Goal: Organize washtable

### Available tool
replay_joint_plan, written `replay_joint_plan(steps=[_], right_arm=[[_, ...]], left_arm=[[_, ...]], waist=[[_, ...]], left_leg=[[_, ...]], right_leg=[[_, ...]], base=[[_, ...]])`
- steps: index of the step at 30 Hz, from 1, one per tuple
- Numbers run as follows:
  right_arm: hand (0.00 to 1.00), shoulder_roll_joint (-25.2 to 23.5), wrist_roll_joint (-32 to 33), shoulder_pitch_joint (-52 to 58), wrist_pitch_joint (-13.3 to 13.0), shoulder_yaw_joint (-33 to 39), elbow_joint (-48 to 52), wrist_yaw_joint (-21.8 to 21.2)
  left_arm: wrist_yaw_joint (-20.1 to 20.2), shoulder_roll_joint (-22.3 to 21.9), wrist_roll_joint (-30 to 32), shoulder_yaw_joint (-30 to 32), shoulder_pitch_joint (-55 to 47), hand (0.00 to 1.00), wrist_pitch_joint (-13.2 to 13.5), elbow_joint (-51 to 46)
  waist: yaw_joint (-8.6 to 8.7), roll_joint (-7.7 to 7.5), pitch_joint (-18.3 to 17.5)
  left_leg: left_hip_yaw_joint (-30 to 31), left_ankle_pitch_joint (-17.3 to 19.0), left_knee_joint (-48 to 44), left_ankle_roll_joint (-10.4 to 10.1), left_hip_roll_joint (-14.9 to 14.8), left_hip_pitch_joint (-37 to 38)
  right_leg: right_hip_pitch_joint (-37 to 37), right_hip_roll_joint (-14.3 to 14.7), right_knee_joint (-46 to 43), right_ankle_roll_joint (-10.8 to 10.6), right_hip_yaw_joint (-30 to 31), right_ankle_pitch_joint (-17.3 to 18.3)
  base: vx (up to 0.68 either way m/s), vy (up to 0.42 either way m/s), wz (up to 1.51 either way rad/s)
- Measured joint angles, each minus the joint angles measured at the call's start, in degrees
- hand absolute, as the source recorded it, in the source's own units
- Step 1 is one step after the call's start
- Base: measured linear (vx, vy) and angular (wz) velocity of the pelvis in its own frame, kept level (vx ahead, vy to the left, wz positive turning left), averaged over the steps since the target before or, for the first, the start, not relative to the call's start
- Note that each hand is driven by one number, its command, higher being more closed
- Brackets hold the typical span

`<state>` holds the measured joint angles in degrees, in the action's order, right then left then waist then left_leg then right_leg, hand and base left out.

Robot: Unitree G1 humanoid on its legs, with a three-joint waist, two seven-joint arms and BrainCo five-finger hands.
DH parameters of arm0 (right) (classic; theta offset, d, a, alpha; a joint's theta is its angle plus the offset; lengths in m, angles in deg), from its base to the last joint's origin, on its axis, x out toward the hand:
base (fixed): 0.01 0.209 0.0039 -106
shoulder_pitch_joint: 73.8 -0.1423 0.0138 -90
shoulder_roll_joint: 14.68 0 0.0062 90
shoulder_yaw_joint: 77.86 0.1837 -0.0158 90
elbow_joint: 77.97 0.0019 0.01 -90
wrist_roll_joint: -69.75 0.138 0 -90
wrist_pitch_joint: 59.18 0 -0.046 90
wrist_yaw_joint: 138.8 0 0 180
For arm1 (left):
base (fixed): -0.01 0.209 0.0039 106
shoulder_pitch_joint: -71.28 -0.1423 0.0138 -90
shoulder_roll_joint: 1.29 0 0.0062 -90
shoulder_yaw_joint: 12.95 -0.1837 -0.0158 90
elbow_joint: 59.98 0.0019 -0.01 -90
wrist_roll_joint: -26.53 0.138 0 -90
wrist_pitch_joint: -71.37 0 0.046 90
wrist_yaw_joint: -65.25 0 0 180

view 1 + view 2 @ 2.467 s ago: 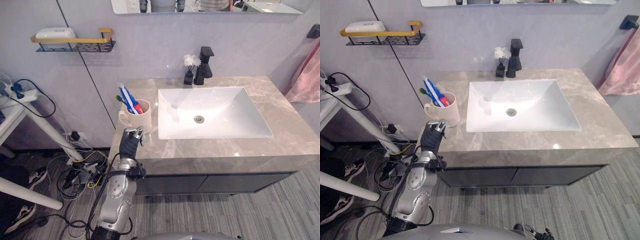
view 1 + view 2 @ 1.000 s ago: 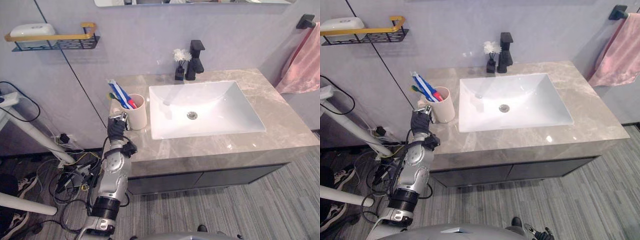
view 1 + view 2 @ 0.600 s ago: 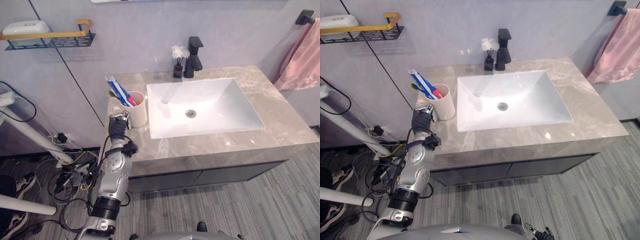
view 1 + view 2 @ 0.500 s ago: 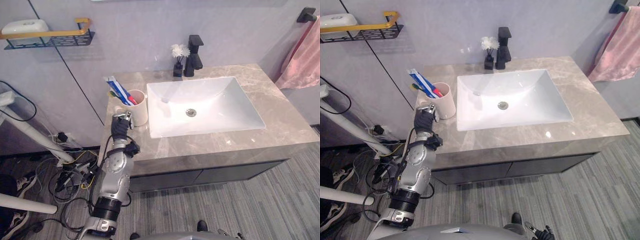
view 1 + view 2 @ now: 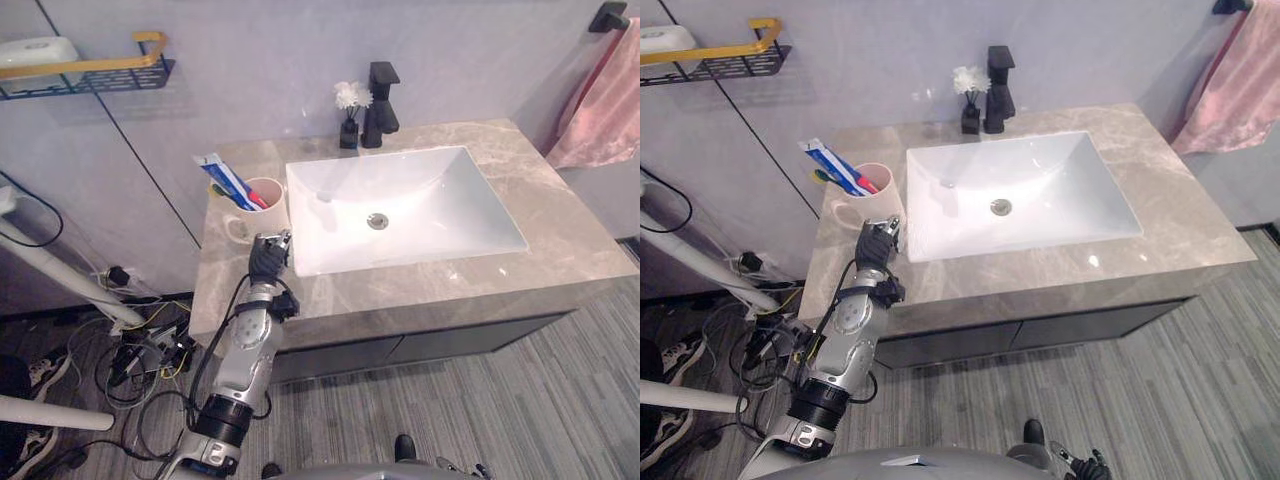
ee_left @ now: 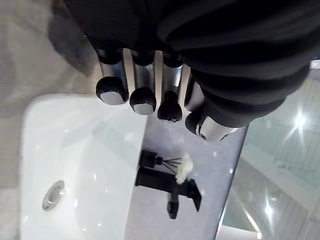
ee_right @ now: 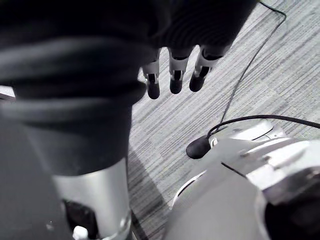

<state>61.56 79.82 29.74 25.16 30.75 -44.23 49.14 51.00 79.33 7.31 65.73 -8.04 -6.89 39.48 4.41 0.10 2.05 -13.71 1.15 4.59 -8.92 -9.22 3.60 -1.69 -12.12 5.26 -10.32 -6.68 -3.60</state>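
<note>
A cream mug [image 5: 263,205] with a toothpaste tube and toothbrushes stands on the marble countertop [image 5: 560,235], left of the white sink [image 5: 400,205]. My left hand [image 5: 268,260] hovers just in front of the mug, near the sink's front left corner. Its fingers [image 6: 143,100] are curled closed and hold nothing; past them the left wrist view shows the basin [image 6: 65,160] and the black faucet [image 6: 170,190]. My right hand [image 7: 175,65] hangs low over the grey striped floor [image 7: 250,75], fingers relaxed and empty.
A black faucet [image 5: 381,92] and a small black vase of white flowers [image 5: 349,115] stand behind the sink. A wall shelf [image 5: 85,72] holds a white soap dish at upper left. A pink towel [image 5: 600,110] hangs at the right.
The camera has shifted. My left hand has moved right along the counter's front, from beside the mug's handle to in front of the mug. The mug has not moved.
</note>
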Motion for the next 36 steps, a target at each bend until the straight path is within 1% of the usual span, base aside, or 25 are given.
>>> replay_joint_plan(steps=[7, 15, 18, 22, 33, 36], right_arm=[[0.0, 0.01, 0.0, -0.01, -0.04, 0.02, 0.04, 0.02], [0.0, 0.02, 0.0, -0.01, -0.07, 0.01, 0.1, 0.03], [0.0, 0.04, 0.0, -0.01, -0.08, 0.01, 0.34, 0.0], [0.0, 0.0, 0.0, 0.0, -0.05, 0.03, 0.5, -0.02], [0.0, -0.03, -0.01, -0.01, -0.07, 0.02, 0.53, -0.31], [0.0, -0.04, -0.01, 0.0, -0.07, 0.02, 0.57, -0.48]], left_arm=[[-1.11, -0.02, -0.01, 1.29, 0.75, 1.0, 0.17, 0.09], [-2.35, -0.01, -0.01, 5.1, 1.56, 1.0, 0.49, 2.32], [-3.07, 0.01, -0.01, 7.05, 3.37, 1.0, 0.51, 3.82], [-4.65, 0.3, -0.01, 9.09, 6.56, 1.0, 0.43, 5.3], [-6.67, 0.96, -0.01, 9.94, 13.31, 1.0, 0.23, 11.33], [-7.01, 1.02, -0.04, 11.64, 14.88, 1.0, 0.15, 13.03]], waist=[[0.1, 0.17, 0.12], [0.52, 0.14, 0.21], [0.59, 0.2, 0.58], [1.35, 0.19, 1.37], [1.38, -0.1, 1.65], [1.65, -0.06, 1.84]], left_leg=[[-0.12, 0.18, -0.01, 0.01, 0.02, -0.18], [-0.61, 0.37, -0.44, -0.02, 0.01, -0.17], [-1.62, 0.52, -0.63, -0.04, 0.01, -0.27], [-1.82, 0.57, -0.62, -0.11, 0.0, -0.32], [-3.0, 0.96, -0.61, -0.12, 0.03, -0.27], [-3.28, 1.0, -0.7, -0.16, 0.01, -0.23]], right_leg=[[-0.21, 0.03, -0.01, 0.04, 0.03, -0.05], [-0.37, 0.03, 0.36, 0.14, 0.43, -0.23], [-1.14, 0.06, 0.37, 0.16, 1.33, -0.49], [-1.39, 0.14, 0.28, 0.17, 1.58, -0.54], [-2.16, 0.3, 0.03, 0.4, 2.53, -0.95], [-2.36, 0.37, 0.08, 0.41, 2.86, -0.98]], base=[[0.01, -0.001, -0.01], [-0.01, 0.002, -0.03], [-0.01, 0.007, -0.15], [0.01, 0.001, -0.04], [0.01, 0.003, -0.06], [-0.02, -0.001, -0.07]])
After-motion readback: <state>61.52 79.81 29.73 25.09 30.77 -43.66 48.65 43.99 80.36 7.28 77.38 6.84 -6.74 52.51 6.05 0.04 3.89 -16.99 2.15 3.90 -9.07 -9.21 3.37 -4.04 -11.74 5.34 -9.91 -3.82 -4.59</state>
